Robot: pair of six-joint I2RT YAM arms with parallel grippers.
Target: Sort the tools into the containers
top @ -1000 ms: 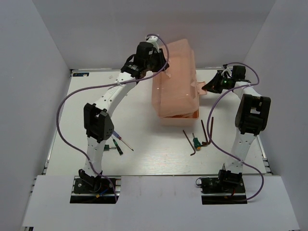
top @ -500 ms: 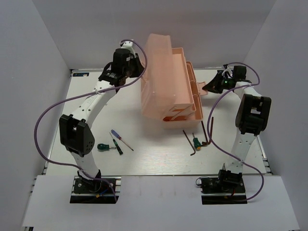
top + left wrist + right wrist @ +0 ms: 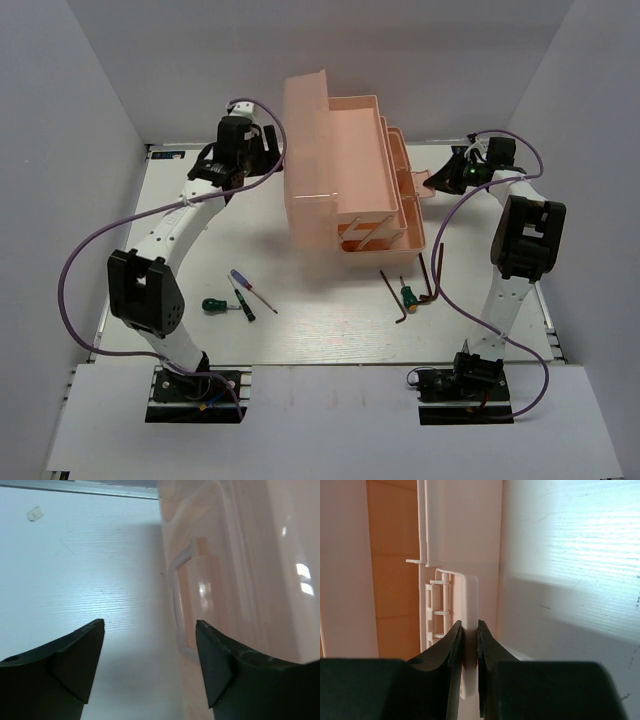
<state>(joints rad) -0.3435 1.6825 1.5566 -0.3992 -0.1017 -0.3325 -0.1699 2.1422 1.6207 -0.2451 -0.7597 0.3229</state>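
The peach-pink toolbox stands open at the back middle, its lid swung up to the left and its trays folded out. My left gripper hangs open just left of the lid; in the left wrist view its fingers spread wide beside the lid handle, holding nothing. My right gripper is shut on the front latch at the box's right side. Screwdrivers lie on the table: stubby green, black-handled, blue-purple, green-handled. Dark hex keys lie beside the last one.
White walls close in the table on the left, back and right. The purple cables loop off both arms. The arm bases sit at the near edge.
The lid has swung up and over to the left, folding the trays out. My left gripper travelled left with it, then let go and opened. The right gripper has stayed on the latch.
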